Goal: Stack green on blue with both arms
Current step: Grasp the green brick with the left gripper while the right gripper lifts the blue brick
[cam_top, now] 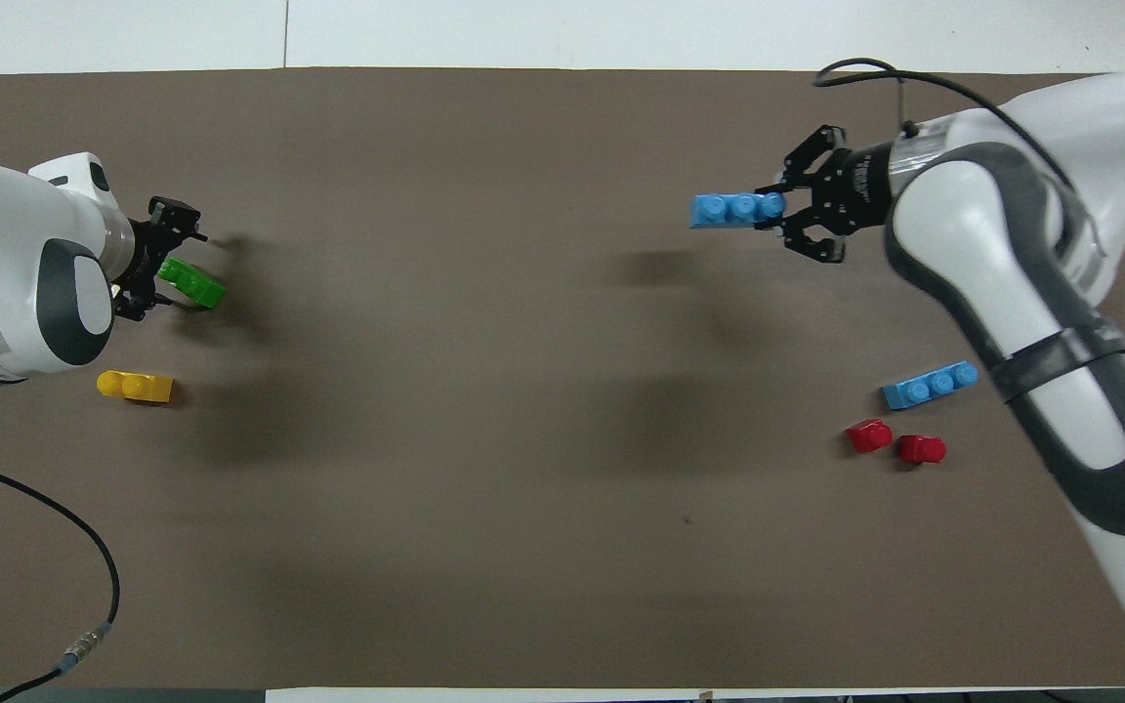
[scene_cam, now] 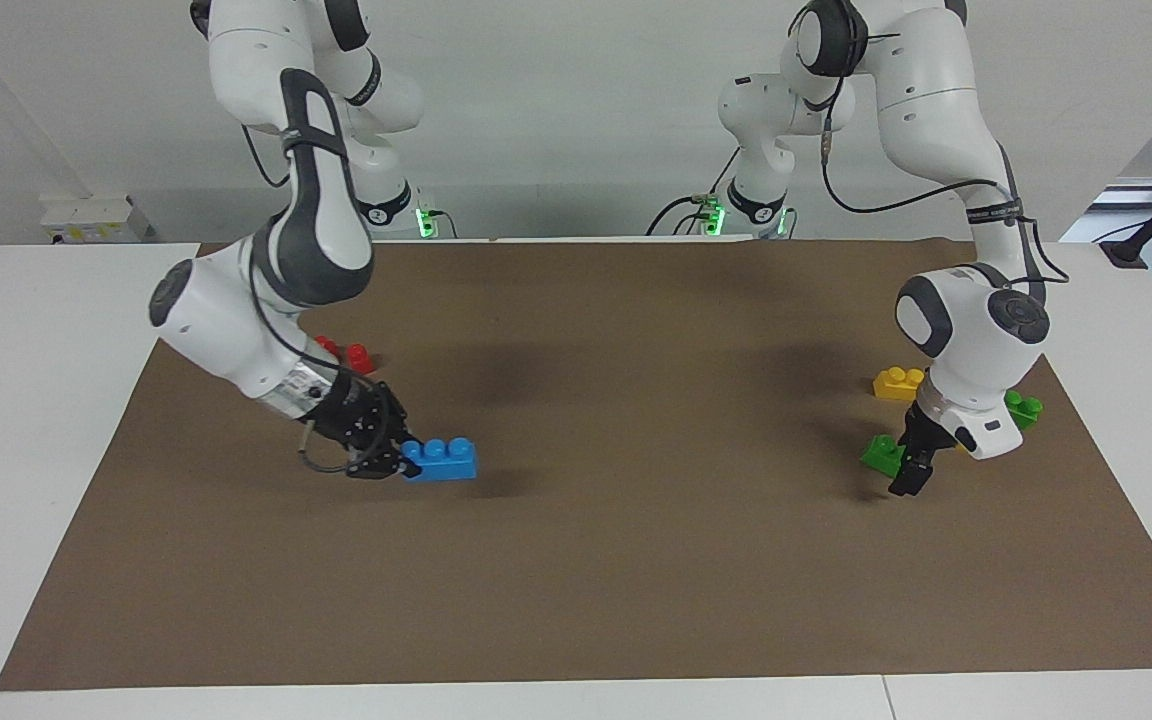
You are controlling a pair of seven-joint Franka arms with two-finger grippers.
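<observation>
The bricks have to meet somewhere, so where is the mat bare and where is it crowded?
Bare: the wide middle of the brown mat, between the held blue brick and the green brick at the left tool. Crowded: around the red pieces and spare blue brick, and by the yellow brick.

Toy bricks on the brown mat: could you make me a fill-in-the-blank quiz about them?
The three-stud brick in the right tool is ___.
The two-stud brick between the left tool's open fingers is ___.
The loose blue brick has ___ red pieces beside it, nearer the robots.
Missing words: blue, green, two.
</observation>
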